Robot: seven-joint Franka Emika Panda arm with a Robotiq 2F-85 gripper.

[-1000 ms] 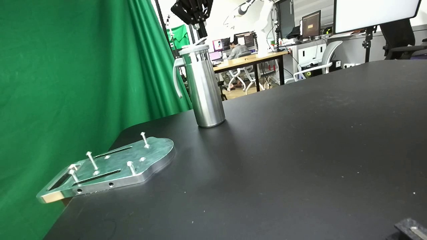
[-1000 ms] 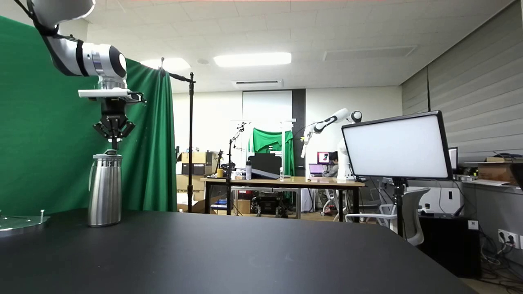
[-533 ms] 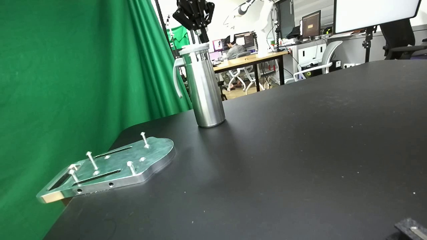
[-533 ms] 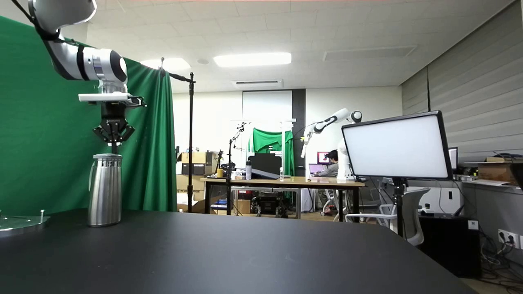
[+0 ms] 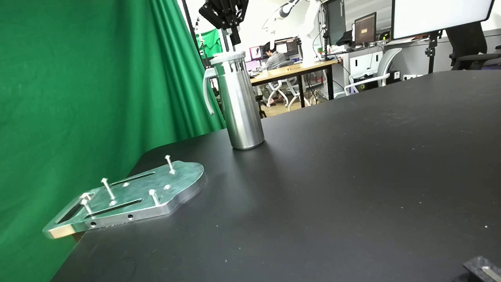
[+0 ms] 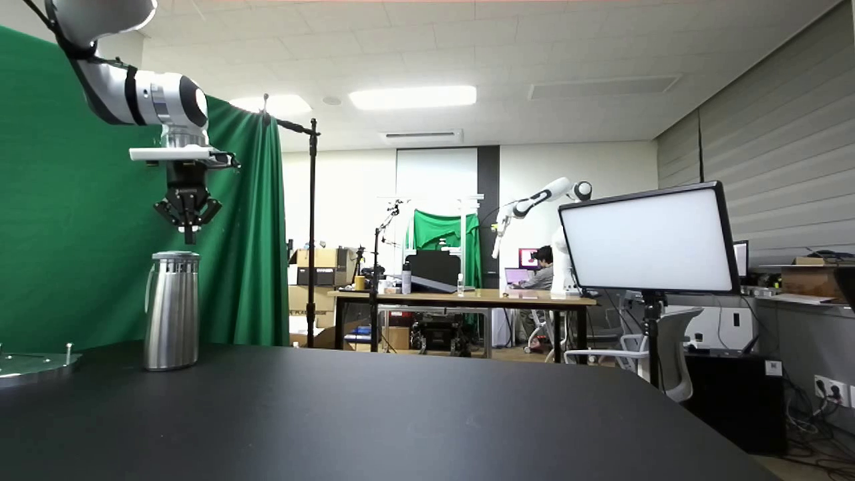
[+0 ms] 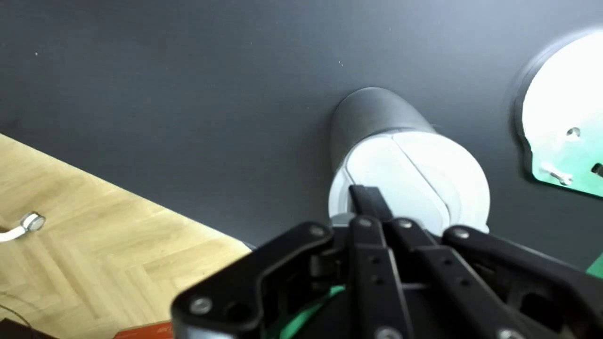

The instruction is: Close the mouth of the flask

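A tall silver metal flask (image 5: 244,109) with a pale lid (image 5: 227,57) and a side handle (image 5: 208,90) stands upright on the black table; it also shows in an exterior view (image 6: 172,321). Its lid flap lies flat across the mouth. In the wrist view the round white lid (image 7: 459,174) shows its flap (image 7: 395,183) level with the rim. My gripper (image 5: 234,38) is shut with nothing between its fingers. It points down, a short gap above the lid, as an exterior view (image 6: 189,237) shows. In the wrist view the fingertips (image 7: 370,200) cover part of the flap.
A green-topped metal plate (image 5: 137,192) with upright bolts lies at the table edge, near the flask; it also shows in the wrist view (image 7: 574,117). A green curtain (image 5: 98,78) hangs behind. The table edge is close to the flask.
The lid flap was tilted up a second ago; half a second ago the shut gripper was down on the lid and the flap was flat. The gripper has since risen off the lid.
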